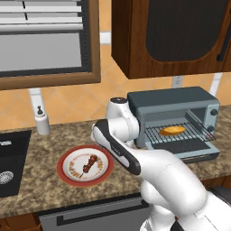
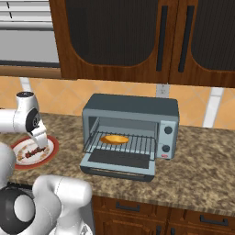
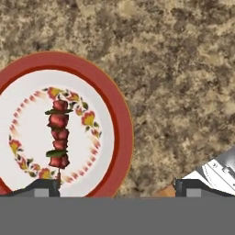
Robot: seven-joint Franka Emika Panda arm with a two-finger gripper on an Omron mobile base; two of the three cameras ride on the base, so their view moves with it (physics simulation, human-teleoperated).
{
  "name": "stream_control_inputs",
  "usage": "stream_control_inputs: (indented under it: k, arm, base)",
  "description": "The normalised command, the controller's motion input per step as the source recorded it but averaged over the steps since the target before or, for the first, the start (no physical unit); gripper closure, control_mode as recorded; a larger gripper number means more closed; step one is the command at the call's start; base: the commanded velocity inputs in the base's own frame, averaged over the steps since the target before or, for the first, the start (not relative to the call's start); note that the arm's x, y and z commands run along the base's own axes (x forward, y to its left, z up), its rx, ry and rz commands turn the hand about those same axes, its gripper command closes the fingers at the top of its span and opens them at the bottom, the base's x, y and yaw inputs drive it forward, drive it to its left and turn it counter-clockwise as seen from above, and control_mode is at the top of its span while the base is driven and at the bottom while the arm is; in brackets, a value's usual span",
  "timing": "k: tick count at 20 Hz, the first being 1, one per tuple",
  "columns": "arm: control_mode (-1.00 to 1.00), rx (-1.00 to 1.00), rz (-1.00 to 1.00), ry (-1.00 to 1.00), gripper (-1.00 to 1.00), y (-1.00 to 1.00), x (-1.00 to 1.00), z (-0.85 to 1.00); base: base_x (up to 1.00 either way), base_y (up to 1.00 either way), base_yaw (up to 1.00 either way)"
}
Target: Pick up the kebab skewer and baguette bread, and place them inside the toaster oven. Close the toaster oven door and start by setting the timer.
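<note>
With the baguette bread [image 1: 173, 130] already on the toaster oven [image 2: 133, 110] rack, shift the spread, empty gripper [image 3: 117, 186] left over the plate [image 3: 120, 124], straddle the kebab skewer [image 3: 58, 133], then descend.

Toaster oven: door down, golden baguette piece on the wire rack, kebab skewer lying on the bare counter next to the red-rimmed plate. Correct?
One thing is off. The short kebab skewer of dark red meat chunks lies on the red-rimmed white plate itself, not on the bare counter; the hand view shows it plainly. The rest stands: the blue-grey toaster oven has its glass door dropped open, and the golden baguette piece sits on the wire rack.
</note>
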Motion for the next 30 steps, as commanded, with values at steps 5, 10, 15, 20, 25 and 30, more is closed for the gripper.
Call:
stream_control_inputs:
  k: [5, 10, 15, 20, 25, 30]
  arm:
    - [-1.00, 0.00, 0.00, 0.00, -1.00, 0.02, 0.14, -0.39]
    - [-1.00, 0.00, 0.00, 0.00, -1.00, 0.28, 0.24, -0.33]
    - [-1.00, -0.05, 0.00, 0.00, -1.00, 0.56, 0.23, -0.25]
    - [-1.00, -0.01, 0.00, 0.00, -1.00, 0.34, 0.47, -0.29]
    - [-1.00, 0.00, 0.00, 0.00, -1.00, 0.01, 0.33, -0.26]
    - [-1.00, 0.00, 0.00, 0.00, -1.00, 0.00, 0.10, -0.31]
  base:
    - [0.00, 0.00, 0.00]
    - [0.00, 0.00, 0.00]
    - [0.00, 0.00, 0.00]
    - [0.00, 0.00, 0.00]
    - [0.00, 0.00, 0.00]
    - [0.00, 0.00, 0.00]
